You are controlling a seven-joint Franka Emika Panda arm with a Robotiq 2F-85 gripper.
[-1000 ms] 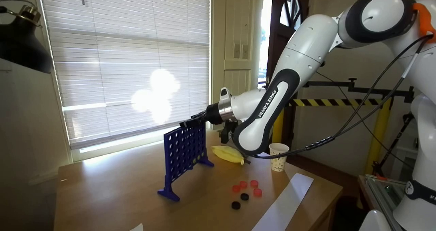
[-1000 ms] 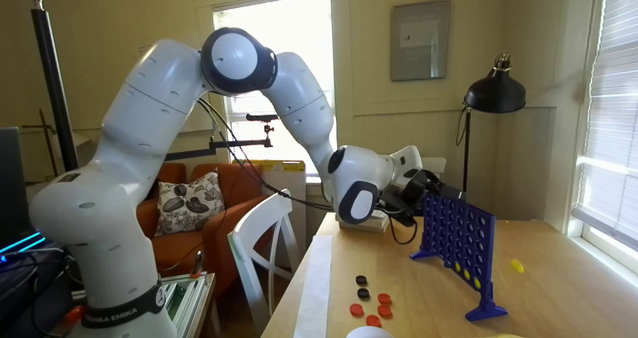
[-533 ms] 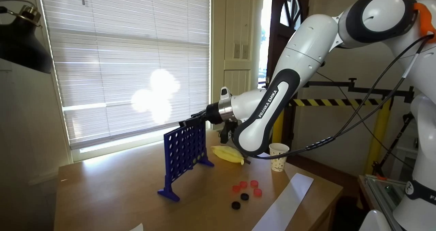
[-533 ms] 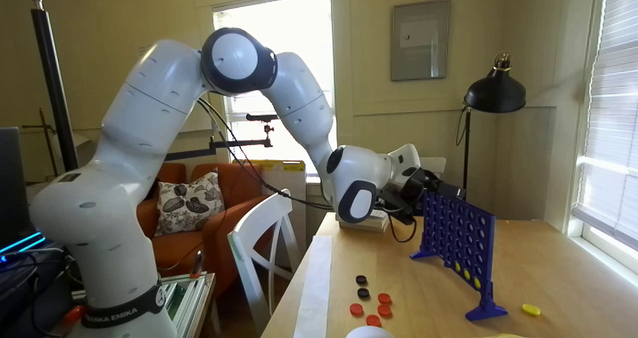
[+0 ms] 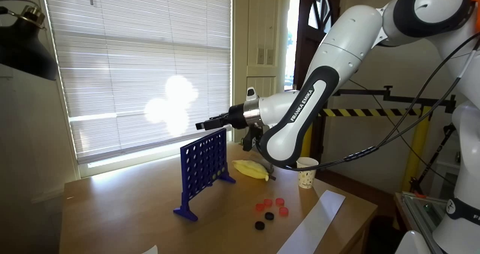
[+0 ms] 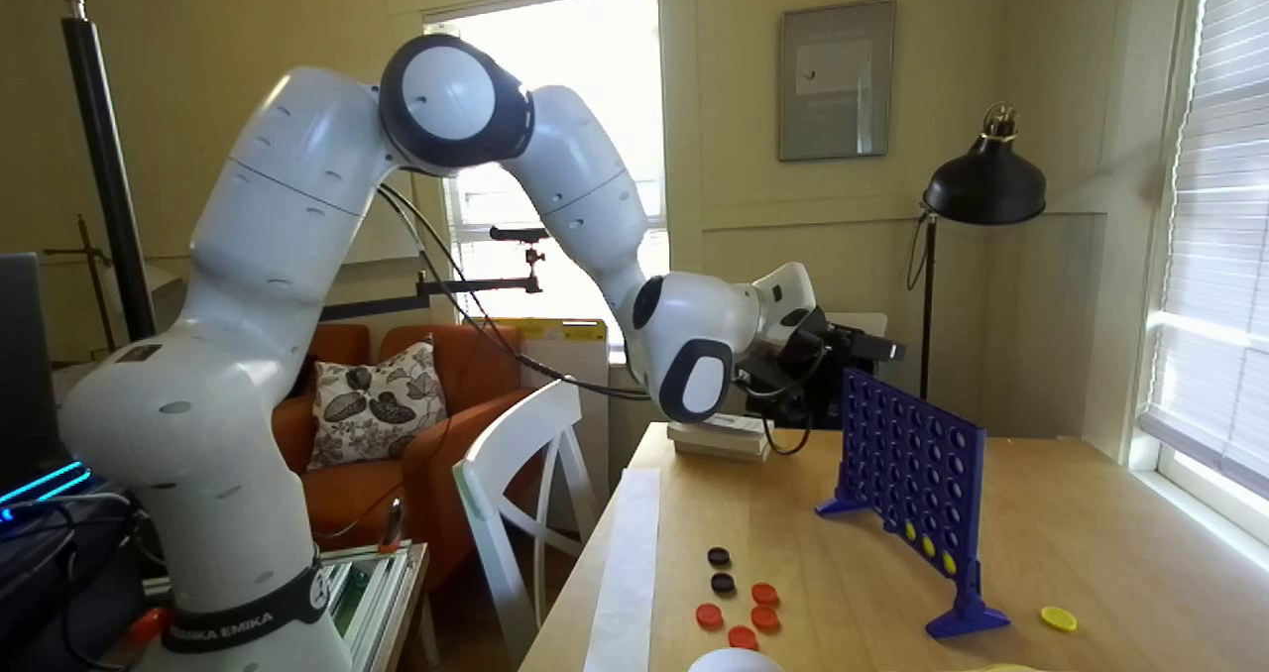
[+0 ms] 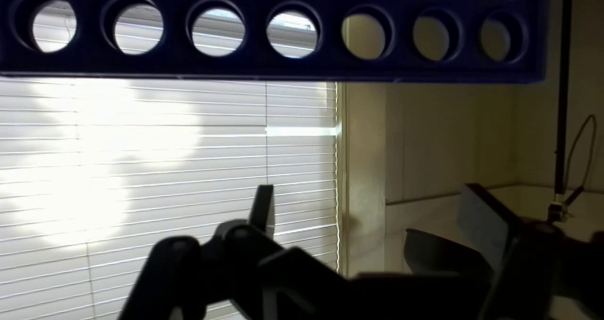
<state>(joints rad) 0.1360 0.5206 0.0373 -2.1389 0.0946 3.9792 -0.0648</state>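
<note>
Black fingers [image 7: 261, 209] stood spread apart on the gripper [image 7: 368, 195], which hung just above the blue grid [image 5: 204, 163]. Three yellow discs [image 6: 929, 546] sat in the grid's bottom row, and a fourth yellow disc [image 6: 1058, 618] lay on the table [image 5: 123, 212] near one foot. Farther out were two black discs [image 6: 723, 584], four red discs [image 6: 764, 618], then a cup [image 5: 306, 180]; blinds [image 5: 138, 48] hung behind.

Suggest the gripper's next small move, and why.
Probably lift the gripper slightly: it's open and empty, close over the top edge of the blue rack in both exterior views. The loose yellow disc lies on the table beyond the rack, so reaching it likely means crossing the rack, and extra clearance should lower the bump risk.
</note>
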